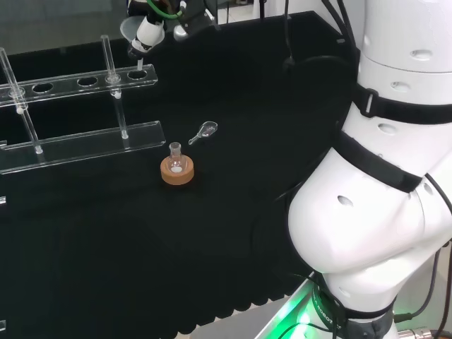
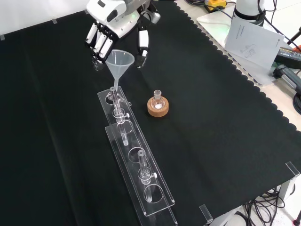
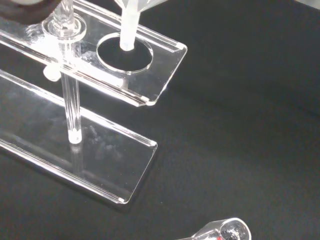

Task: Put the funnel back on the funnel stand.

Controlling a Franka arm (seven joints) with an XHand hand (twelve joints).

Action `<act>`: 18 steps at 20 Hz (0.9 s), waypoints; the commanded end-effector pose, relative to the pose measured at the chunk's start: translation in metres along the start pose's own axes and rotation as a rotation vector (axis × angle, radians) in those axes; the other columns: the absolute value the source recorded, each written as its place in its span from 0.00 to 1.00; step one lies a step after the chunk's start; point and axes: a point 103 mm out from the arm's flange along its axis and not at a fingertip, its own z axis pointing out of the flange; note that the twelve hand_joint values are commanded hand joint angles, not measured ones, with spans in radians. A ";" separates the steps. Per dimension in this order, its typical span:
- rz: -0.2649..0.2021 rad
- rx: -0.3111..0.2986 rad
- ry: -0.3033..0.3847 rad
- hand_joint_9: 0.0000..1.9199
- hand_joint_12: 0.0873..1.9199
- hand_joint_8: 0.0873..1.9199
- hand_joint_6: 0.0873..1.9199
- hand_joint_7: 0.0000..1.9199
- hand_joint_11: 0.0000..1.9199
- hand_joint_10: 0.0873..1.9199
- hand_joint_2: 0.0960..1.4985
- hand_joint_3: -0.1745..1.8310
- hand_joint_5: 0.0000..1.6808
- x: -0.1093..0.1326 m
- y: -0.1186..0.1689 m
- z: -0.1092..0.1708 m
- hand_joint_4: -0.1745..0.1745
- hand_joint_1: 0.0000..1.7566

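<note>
We see a clear funnel (image 2: 120, 61) with its stem just above the end hole of the clear stand (image 2: 136, 160). That hole is at the stand's far end in the front view, the right end in the head view. In the wrist view the stem tip hangs over the round hole, apart from its rim as far as we can tell. The funnel stands upright: wide cone on top, thin stem below, translucent white.

The hand (image 2: 110, 21) is just above and behind the funnel in the front view. Its fingers (image 2: 99, 42) are nearly straight and spread, hanging either side of the cone. We cannot tell whether any of them touches the rim; nothing looks curled round it.

The stand is a long two-tier acrylic rack with a row of holes in the upper plate and thin clear posts between the plates. It lies toward the tabletop's left edge in the front view, running lengthwise from the near edge toward the hand.

Near the stand's hand end, a small glass flask (image 2: 157, 97) sits upright in a cork ring (image 2: 157, 109), well clear of the funnel. A small clear spoon-like piece (image 1: 205, 131) lies flat on the tabletop (image 2: 225, 117) just beside the flask, on the side away from the stand. Nothing blocks the hole.

Papers and cables lie beyond the tabletop's right edge in the front view.
</note>
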 end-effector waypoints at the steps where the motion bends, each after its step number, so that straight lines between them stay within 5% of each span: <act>1: -0.009 0.010 -0.003 0.50 0.65 0.34 0.01 0.29 0.27 0.24 0.47 0.30 0.33 -0.003 0.007 0.005 0.38 0.40; 18: -0.030 0.046 0.000 0.50 0.65 0.34 0.01 0.29 0.27 0.24 0.47 0.30 0.33 -0.004 0.027 0.022 0.38 0.40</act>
